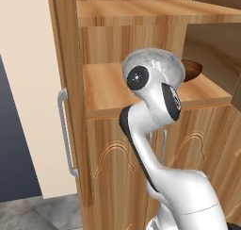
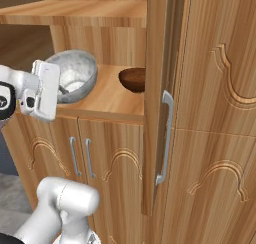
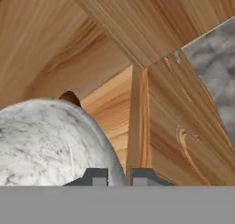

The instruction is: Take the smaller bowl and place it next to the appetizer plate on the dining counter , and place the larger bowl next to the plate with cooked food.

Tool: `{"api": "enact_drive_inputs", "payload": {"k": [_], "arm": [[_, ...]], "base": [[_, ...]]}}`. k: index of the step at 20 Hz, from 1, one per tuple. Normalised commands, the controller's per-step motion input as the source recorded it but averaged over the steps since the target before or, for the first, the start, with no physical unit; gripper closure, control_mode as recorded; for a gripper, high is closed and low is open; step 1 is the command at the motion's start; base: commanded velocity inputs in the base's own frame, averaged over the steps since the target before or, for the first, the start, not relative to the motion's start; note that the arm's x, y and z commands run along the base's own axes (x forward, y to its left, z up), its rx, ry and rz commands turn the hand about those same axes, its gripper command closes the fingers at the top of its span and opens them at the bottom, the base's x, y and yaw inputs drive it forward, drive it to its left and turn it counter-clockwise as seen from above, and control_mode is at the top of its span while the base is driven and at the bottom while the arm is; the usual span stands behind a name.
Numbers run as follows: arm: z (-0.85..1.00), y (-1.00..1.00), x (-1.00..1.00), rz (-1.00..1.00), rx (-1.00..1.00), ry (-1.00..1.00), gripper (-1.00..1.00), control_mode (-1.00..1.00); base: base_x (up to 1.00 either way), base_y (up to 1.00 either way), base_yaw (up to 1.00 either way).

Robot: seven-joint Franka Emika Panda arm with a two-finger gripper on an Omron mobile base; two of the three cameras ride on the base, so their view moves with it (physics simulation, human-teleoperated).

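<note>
The larger bowl (image 1: 157, 59) (image 2: 75, 73) (image 3: 46, 140), mottled grey-white, is held tipped in my gripper, lifted off an open wooden shelf (image 1: 108, 90) of a cabinet. The smaller bowl (image 1: 192, 69) (image 2: 134, 79), glossy reddish-brown, sits just to its right on that shelf; in the hand view only its top (image 3: 69, 97) peeks over the grey bowl. My gripper (image 2: 62, 91) (image 3: 118, 177) is at the grey bowl's near rim. The fingertips (image 3: 94, 177) stand close together with the rim's edge running down between them. In the left base view my arm covers the hand.
An upper shelf board (image 1: 141, 10) roofs the recess. A tall cabinet door with a grey handle (image 2: 166, 138) stands edge-on right of the recess and hides part of the brown bowl. Another handle (image 1: 66, 135) is on the left side panel. Closed lower doors (image 2: 95, 163) lie below.
</note>
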Motion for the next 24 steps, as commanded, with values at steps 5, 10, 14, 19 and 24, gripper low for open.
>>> {"api": "enact_drive_inputs", "payload": {"k": [5, 10, 14, 19, 24], "arm": [[-0.52, -0.43, -1.00, -0.20, 0.24, -0.09, 1.00, -1.00], [-0.58, -0.40, -1.00, -0.26, 0.17, 0.00, 1.00, -1.00], [-0.16, -0.18, -0.72, -0.24, 0.07, -0.06, 1.00, -1.00], [-0.04, 0.00, -0.20, -0.08, 0.00, -0.03, 1.00, 1.00], [0.00, 0.00, 0.00, 0.00, 0.00, 0.00, 1.00, 1.00]], "base": [[0.00, 0.00, 0.00], [0.00, 0.00, 0.00], [0.00, 0.00, 0.00], [-0.39, 0.00, -0.14], [-0.29, 0.33, -0.27]]}}
